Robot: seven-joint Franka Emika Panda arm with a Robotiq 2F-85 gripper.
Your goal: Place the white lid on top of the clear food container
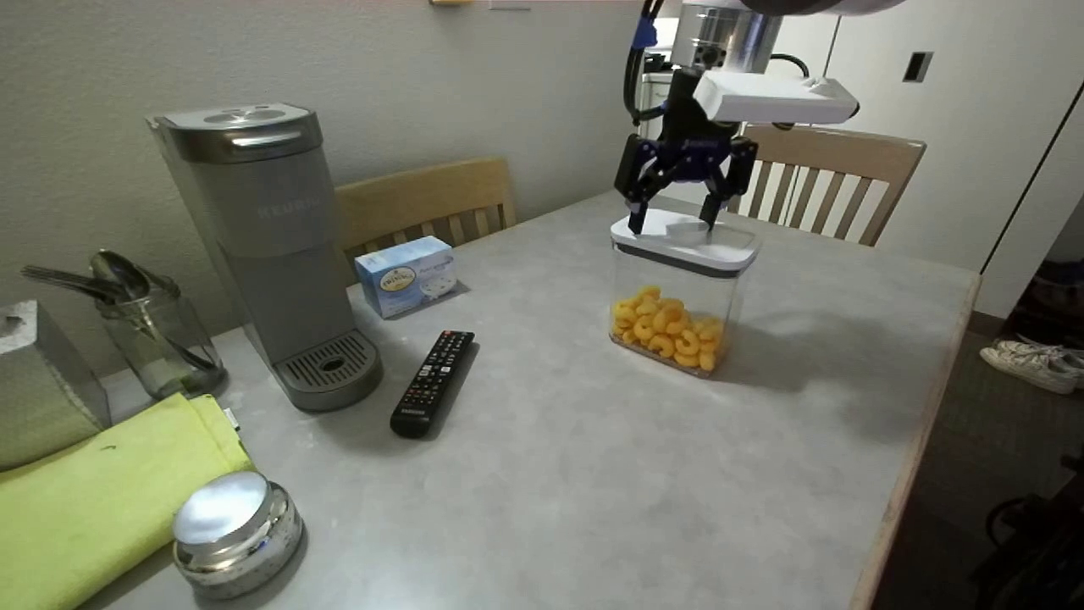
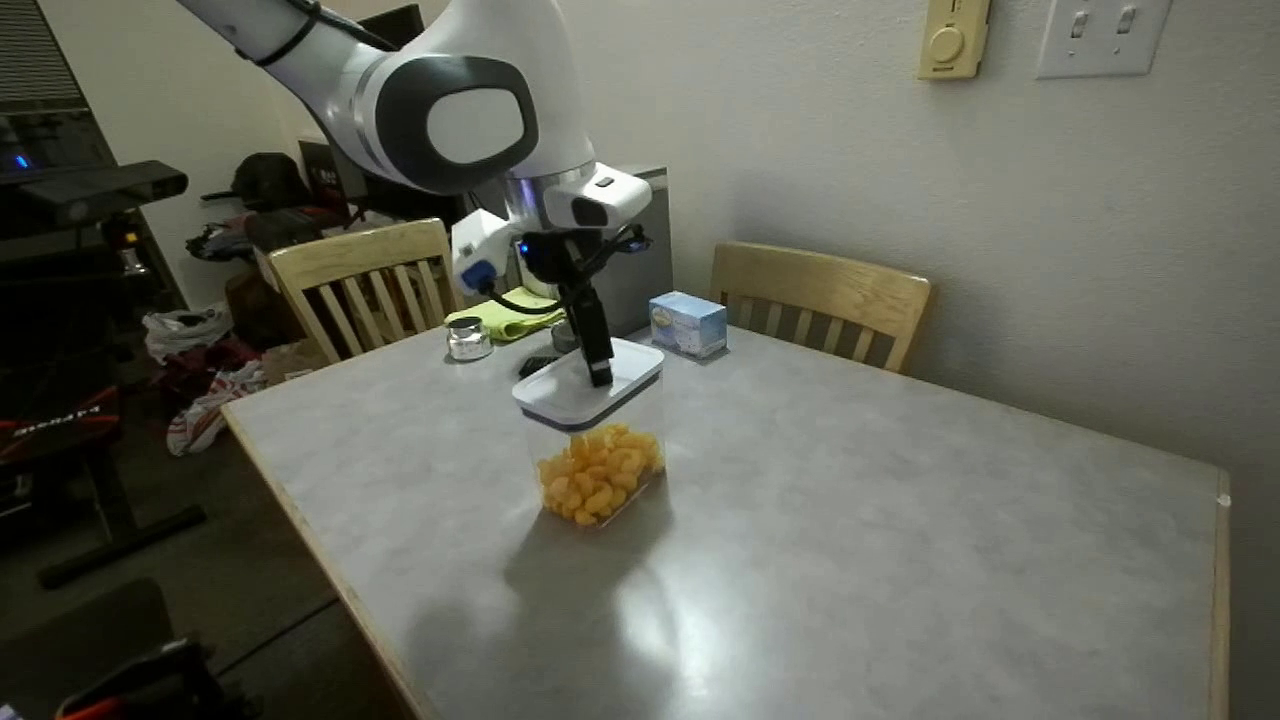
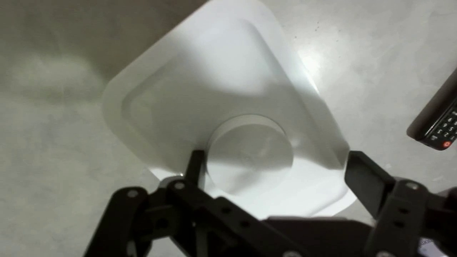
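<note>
Wrist view: the gripper (image 3: 276, 166) stands with its jaws spread wide at the bottom of the frame and has hold of nothing. The round knob (image 3: 250, 157) of the white lid (image 3: 214, 71) sits between the fingers, just beside the one on the left of the frame and well apart from the one on the right. In both exterior views the lid lies across the top of the clear food container (image 1: 677, 284), a dark band (image 1: 677, 261) showing beneath its edge; whether the fingertips touch the lid I cannot tell. The container stands upright on the surface (image 1: 550, 474), right of centre in an exterior view, yellow food pieces (image 1: 669, 330) filling its lower part. Left of it in that frame are a black remote (image 1: 434, 381), a blue-and-white box (image 1: 406, 278) and, farther left, a grey coffee maker (image 1: 262, 229).
</note>
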